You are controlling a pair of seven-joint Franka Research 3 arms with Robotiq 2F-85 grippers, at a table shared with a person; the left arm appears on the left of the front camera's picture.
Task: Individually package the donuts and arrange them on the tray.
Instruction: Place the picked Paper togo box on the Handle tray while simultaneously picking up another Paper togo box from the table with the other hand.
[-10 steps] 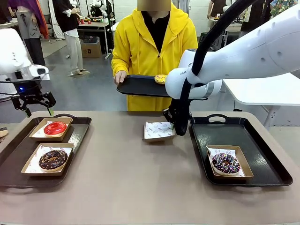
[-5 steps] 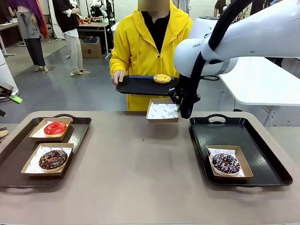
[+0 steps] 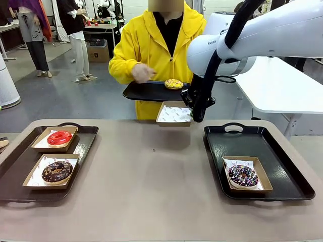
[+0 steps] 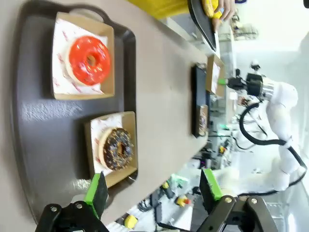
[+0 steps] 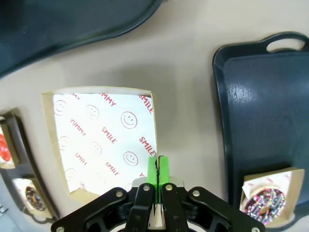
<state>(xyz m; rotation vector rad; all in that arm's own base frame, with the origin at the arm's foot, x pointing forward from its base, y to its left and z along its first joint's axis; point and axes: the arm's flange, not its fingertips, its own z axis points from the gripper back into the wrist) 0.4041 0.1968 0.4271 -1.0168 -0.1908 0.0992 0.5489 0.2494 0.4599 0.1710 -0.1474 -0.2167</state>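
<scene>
So far we count three of the four donuts boxed: nearest us on the right tray [image 3: 292,181] sits the sprinkled purple-brown donut [image 3: 243,175] in its cardboard box, and on the left tray [image 3: 15,176] the chocolate donut [image 3: 56,171] lies in the nearer box with the red donut [image 3: 59,137] in the box just behind it. What is left, as we judge it, is the yellow donut [image 3: 174,83], which lies unboxed on the black tray [image 3: 146,92] that the person holds beyond the far edge of the table, one hand [image 3: 143,73] hovering close beside it. Between us and that tray, our right gripper [image 3: 194,115] hangs above the far side of the table with its green pads pressed together on the rim of an empty paper-lined box [image 3: 174,114]; the wrist view shows the fingers [image 5: 158,170] pinching the box's edge, the printed paper facing up and the table well below. The box is lifted clear and held just under the near edge of the person's tray, so we read this as offering the box for the last donut. Our left gripper [image 4: 153,191] is drawn back off to the left, tilted to look across the left tray and the table, with fingers spread wide and nothing between them. Once the yellow donut is in, that box has yet to go onto a tray.
</scene>
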